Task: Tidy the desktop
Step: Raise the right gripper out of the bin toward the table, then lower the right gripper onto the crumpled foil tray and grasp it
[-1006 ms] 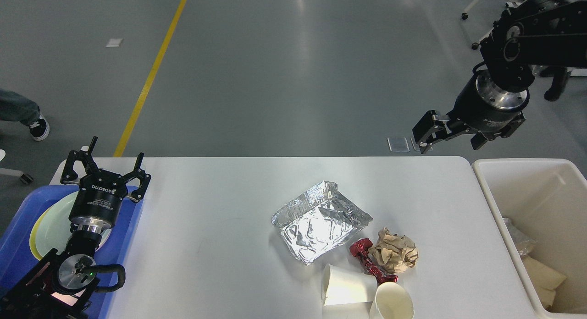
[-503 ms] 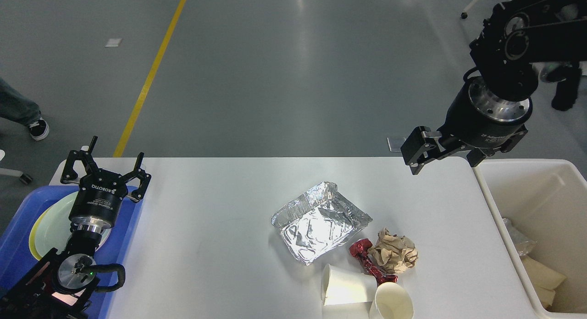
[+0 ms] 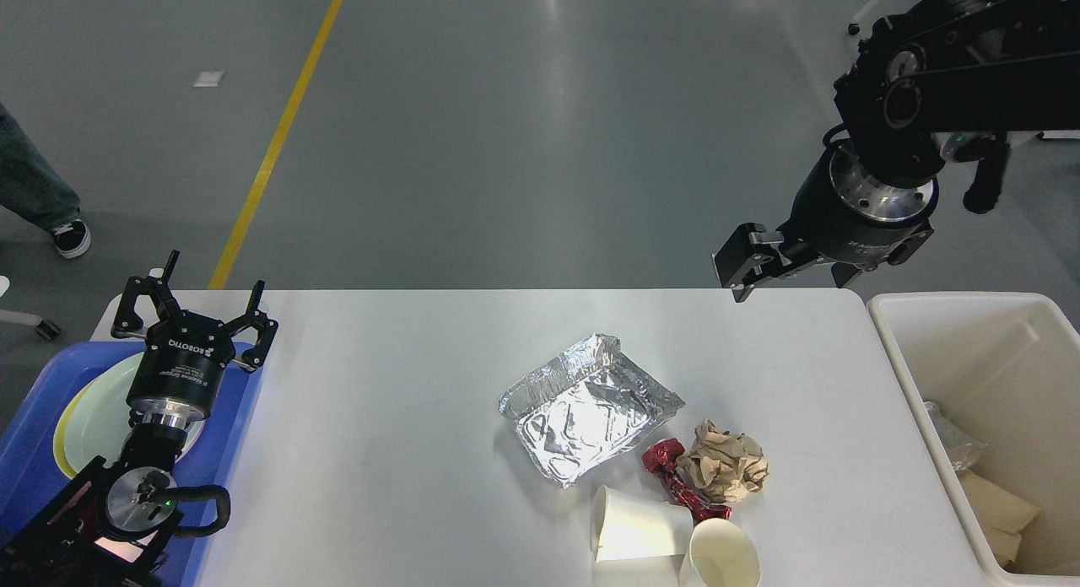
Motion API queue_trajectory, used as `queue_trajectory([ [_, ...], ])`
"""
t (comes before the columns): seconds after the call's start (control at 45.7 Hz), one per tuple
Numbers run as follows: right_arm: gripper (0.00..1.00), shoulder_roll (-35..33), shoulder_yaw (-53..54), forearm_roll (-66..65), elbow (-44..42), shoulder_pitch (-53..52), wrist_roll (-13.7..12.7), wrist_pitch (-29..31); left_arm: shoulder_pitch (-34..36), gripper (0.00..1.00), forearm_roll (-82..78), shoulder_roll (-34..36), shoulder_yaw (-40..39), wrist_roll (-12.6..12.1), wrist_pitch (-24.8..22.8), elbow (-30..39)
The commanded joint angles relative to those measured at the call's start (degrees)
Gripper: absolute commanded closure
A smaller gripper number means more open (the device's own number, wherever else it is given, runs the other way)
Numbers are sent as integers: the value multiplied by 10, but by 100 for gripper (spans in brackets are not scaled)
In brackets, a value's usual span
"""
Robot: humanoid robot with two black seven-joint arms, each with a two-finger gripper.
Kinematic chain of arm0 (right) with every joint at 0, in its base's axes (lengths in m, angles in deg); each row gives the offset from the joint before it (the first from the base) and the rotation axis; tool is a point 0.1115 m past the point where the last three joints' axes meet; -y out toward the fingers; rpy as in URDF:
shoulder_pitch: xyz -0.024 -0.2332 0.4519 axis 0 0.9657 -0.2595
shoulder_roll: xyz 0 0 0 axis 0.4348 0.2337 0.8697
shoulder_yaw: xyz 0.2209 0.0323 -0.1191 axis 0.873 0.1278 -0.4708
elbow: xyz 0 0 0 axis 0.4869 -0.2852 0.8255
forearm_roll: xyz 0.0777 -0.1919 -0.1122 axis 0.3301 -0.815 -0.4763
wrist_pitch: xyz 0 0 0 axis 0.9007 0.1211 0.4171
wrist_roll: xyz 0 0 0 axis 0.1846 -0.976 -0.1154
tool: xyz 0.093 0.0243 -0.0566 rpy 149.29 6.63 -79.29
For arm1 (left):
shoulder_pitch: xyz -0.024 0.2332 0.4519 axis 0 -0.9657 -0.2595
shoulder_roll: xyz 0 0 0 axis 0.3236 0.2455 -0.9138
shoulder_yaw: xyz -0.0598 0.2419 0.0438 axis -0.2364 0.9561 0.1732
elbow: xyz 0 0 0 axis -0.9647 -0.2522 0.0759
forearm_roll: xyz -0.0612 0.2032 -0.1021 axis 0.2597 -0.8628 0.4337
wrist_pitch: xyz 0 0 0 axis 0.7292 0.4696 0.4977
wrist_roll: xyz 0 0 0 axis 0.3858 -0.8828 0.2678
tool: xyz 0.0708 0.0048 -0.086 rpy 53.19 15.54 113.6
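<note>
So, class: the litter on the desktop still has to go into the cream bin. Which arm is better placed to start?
Probably the right. The right gripper hangs over the desktop's far edge, beside the bin and nearer the litter; the left gripper sits over the blue tray.

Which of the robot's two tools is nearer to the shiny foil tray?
The right tool, as seen here. It hangs above the desktop's far edge, beyond and right of the foil tray. The left tool sits far left, over the blue tray.
</note>
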Motion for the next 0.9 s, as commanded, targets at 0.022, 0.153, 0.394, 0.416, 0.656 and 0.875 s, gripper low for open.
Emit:
queue_trajectory([
  [0.022, 0, 3, 40, -41, -57, 69, 6, -16, 0, 4, 0, 0, 0, 0, 0, 0],
  [0.153, 1, 12, 103, -106, -122, 159, 7, -16, 0, 4, 0, 0, 0, 1, 0, 0],
  [0.394, 2, 48, 178, -253, -242, 335, 27, -55, 0, 4, 0, 0, 0, 0, 0, 0],
  [0.416, 2, 55, 179, -265, -255, 349, 35, -61, 0, 4, 0, 0, 0, 0, 0, 0],
  [0.656, 2, 125, 175, -336, -385, 475, 122, -128, 0, 4, 0, 0, 0, 1, -1, 0],
  [0.875, 2, 175, 161, -395, -477, 564, 124, -165, 0, 4, 0, 0, 0, 1, 0, 0],
])
